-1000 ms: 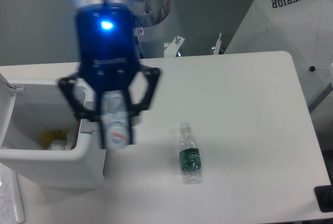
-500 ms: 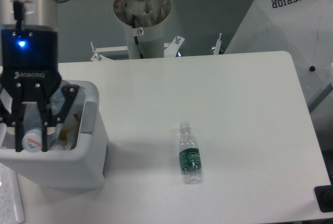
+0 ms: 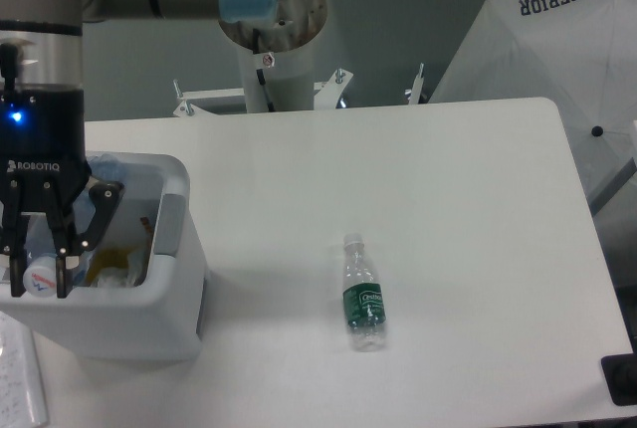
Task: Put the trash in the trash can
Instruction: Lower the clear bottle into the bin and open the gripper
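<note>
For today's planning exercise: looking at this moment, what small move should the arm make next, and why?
Probably open the fingers. The gripper holds the long bottle over the open bin, above rubbish already inside, so letting go should drop it in. The short bottle lies on the table.
</note>
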